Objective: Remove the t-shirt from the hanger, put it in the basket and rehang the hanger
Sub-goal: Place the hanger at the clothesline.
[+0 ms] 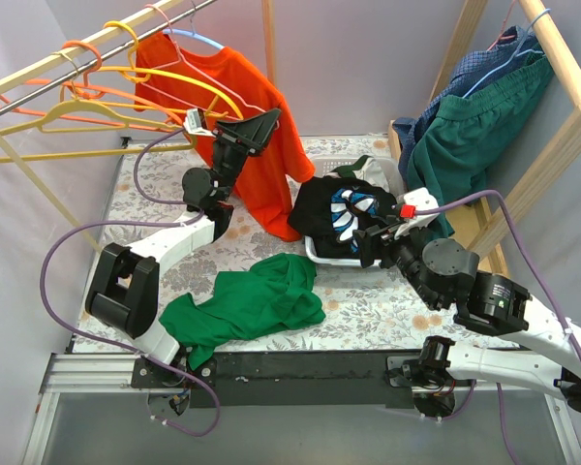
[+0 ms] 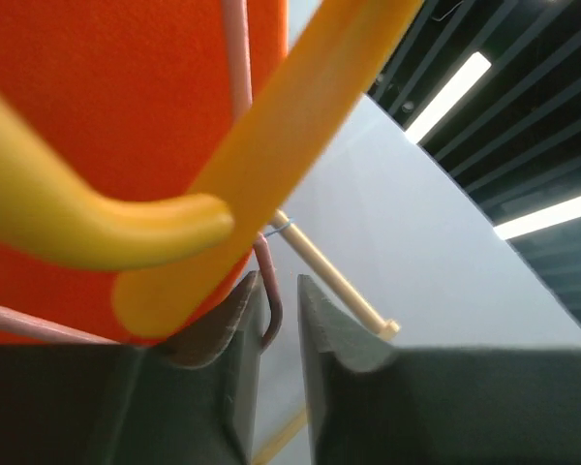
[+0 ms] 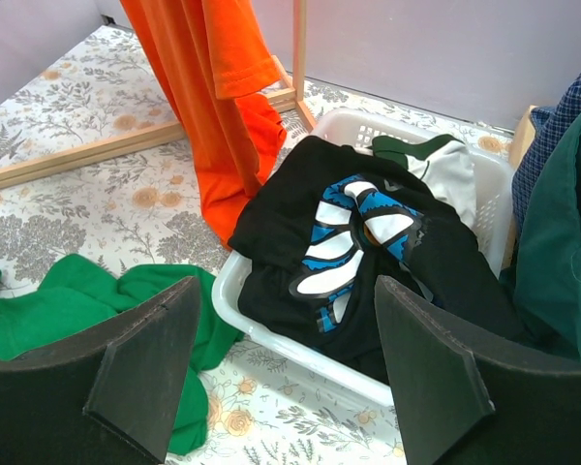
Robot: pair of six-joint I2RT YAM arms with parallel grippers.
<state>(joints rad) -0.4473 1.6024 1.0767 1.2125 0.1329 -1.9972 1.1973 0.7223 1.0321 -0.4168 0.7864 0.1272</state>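
The orange t-shirt (image 1: 271, 145) hangs on a light blue hanger from the rail at the back left. It also shows in the right wrist view (image 3: 203, 87) and fills the top left of the left wrist view (image 2: 107, 97). My left gripper (image 1: 261, 124) is raised against the shirt's shoulder. Its jaws (image 2: 279, 281) stand a narrow gap apart with the bend of a pink wire (image 2: 269, 305) hanger between them, touching only the left finger. A yellow hanger (image 2: 271, 145) crosses just above. My right gripper (image 1: 368, 237) is open and empty (image 3: 286, 283) above the basket's near rim.
A white basket (image 1: 315, 254) holds a black, blue and white garment (image 3: 349, 223). A green shirt (image 1: 252, 300) lies on the flowered table in front. Several yellow and orange hangers (image 1: 97, 111) hang on the metal rail (image 1: 77, 48). Green and blue clothes (image 1: 474, 126) hang on the right rack.
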